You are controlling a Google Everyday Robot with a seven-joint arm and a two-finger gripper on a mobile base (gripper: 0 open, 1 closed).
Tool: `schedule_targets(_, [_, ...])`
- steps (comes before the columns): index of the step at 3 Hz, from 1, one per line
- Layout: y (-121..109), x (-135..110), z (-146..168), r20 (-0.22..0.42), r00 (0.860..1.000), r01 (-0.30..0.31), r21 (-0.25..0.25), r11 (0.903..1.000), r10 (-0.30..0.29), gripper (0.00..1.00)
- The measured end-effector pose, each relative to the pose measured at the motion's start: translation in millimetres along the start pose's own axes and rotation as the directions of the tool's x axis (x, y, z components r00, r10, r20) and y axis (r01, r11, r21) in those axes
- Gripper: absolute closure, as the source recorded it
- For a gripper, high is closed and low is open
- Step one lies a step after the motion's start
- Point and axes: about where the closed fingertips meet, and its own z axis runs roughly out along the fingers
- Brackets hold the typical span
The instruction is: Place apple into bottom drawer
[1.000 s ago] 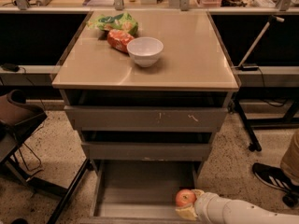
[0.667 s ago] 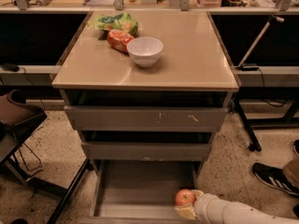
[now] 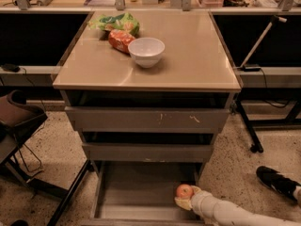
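At the near edge of the scene, the white arm (image 3: 225,213) entered from the lower right, with the end effector (image 3: 184,197) inside the right front corner of the bottom drawer (image 3: 136,192). The end effector was pinching the apple (image 3: 185,190), its yellowish fingers (image 3: 180,203) cupped under the fruit. Compared with a second earlier, the apple and end effector had moved slightly deeper into the drawer; the person's foot at the right edge had also shifted. The apple appeared to be held just above the grey floor and not yet released, so the task was judged near completion, with release and withdrawal remaining. Behind, the two upper drawers (image 3: 146,119) stood partly open. Farthest away, the desk (image 3: 188,65) carried a white bowl (image 3: 146,51) and a red-orange snack bag (image 3: 120,39).
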Motion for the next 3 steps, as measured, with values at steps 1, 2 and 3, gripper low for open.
schedule_targets(1, [6.9, 22.7, 19.7, -0.006, 0.999, -0.052, -0.012, 0.9986, 0.052, 1.00])
schedule_targets(2, [5.9, 27.4, 31.0, -0.016, 0.998, -0.058, -0.008, 0.9983, 0.058, 1.00])
schedule_targets(3, [-4.5, 46.1, 75.7, -0.038, 0.994, -0.097, 0.014, 0.9952, 0.098, 1.00])
